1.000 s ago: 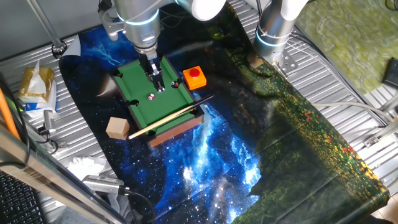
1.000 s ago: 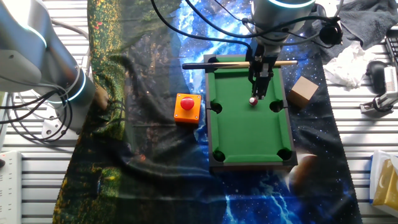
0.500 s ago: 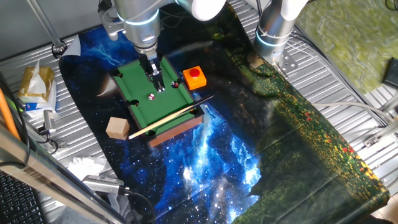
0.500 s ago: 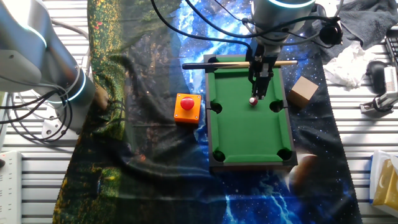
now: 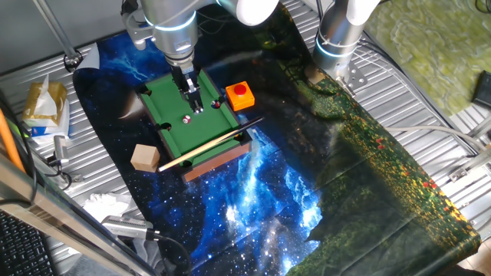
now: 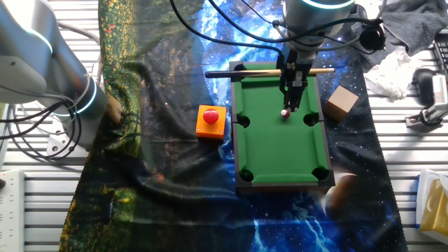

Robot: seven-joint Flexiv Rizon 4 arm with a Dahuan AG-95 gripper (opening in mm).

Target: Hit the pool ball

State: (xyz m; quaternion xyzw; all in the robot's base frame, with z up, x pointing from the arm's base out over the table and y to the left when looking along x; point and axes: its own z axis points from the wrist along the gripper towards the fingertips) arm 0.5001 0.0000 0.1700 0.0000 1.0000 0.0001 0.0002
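The tool point(image 6: 292, 94) hangs point-down over the small green pool table point(image 6: 280, 150), its two dark fingers open and holding nothing. Its tip sits just above, perhaps touching, the pool ball point(image 6: 284, 112), a tiny whitish ball with a pink-red spot. In the one fixed view the ball point(image 5: 186, 119) lies on the felt near the middle of the table point(image 5: 173, 130), closer to the short edge where the wooden cue point(image 5: 207, 143) rests across the rim.
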